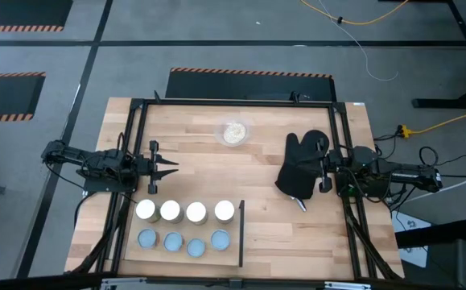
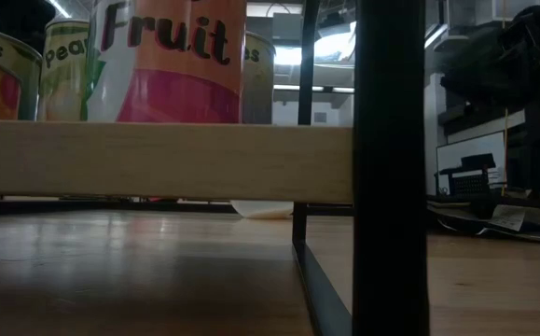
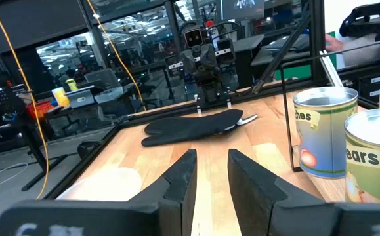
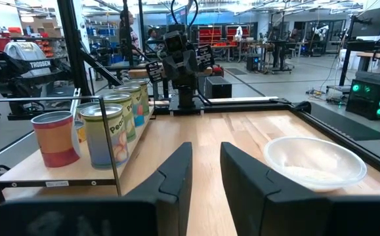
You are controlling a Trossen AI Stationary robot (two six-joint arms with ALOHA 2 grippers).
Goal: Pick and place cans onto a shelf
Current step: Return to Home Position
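Closest to us, the shelf (image 2: 158, 161) carries all eight cans (image 1: 196, 212) in two rows of four, set close abreast so each row fits beside the black strip (image 1: 241, 234); we judge the placing finished. Both arms are raised at opposite bench (image 1: 257, 225) edges, pointing inward. We see the left end effector (image 3: 211, 160) and right end effector (image 4: 206, 154) slightly apart, holding nothing.

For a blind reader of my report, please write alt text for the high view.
Eight cans stand in two rows of four on the shelf. The left pincer and the right pincer are open, at opposite sides.
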